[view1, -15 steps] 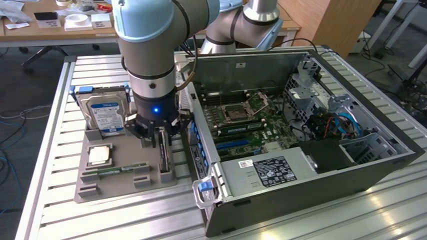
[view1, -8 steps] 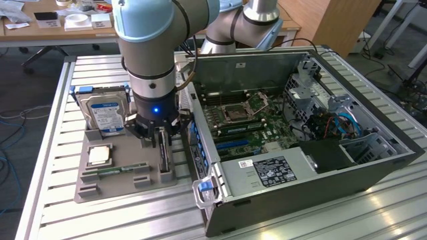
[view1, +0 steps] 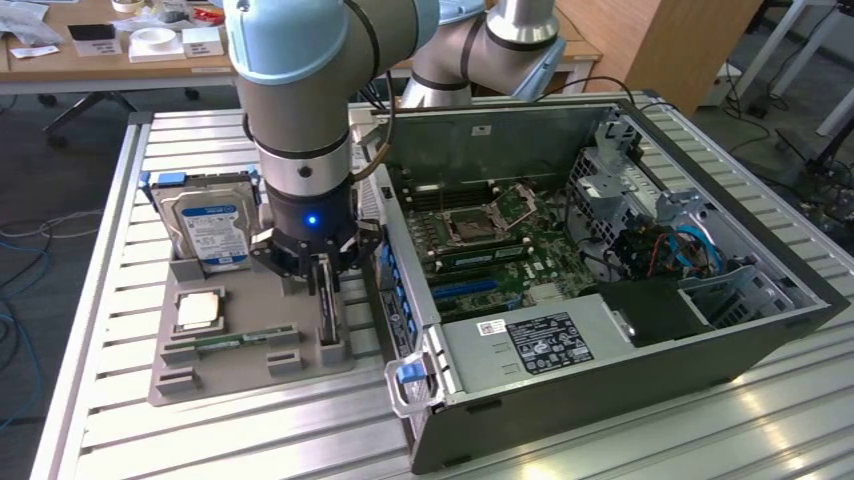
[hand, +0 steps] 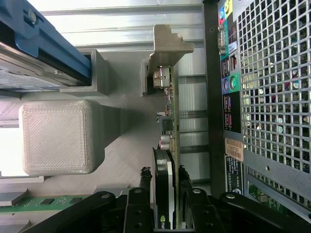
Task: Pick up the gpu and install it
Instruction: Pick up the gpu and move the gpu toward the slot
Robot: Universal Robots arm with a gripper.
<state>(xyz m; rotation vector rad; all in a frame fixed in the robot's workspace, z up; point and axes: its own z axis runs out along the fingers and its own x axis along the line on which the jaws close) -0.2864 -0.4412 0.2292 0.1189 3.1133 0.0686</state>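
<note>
Tight on one side: only a slim gap between the on-edge gpu [hand: 172, 141] and the PC case [hand: 233, 97] rear wall. Roomier on the other: bare tray [hand: 131, 145] floor up to the grey block [hand: 58, 136]. Upright hard drive [view1: 207, 225] just beside that block, close to the arm. Case interior open from above over the motherboard [view1: 507, 240]; cables [view1: 687, 245] crowded toward the exterior view's right.

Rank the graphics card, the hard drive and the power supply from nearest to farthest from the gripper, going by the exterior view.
1. Graphics card: right at the gripper, upright on the grey tray.
2. Hard drive: standing on the tray, toward the exterior view's left.
3. Power supply: inside the open computer case, toward the exterior view's right.
</note>
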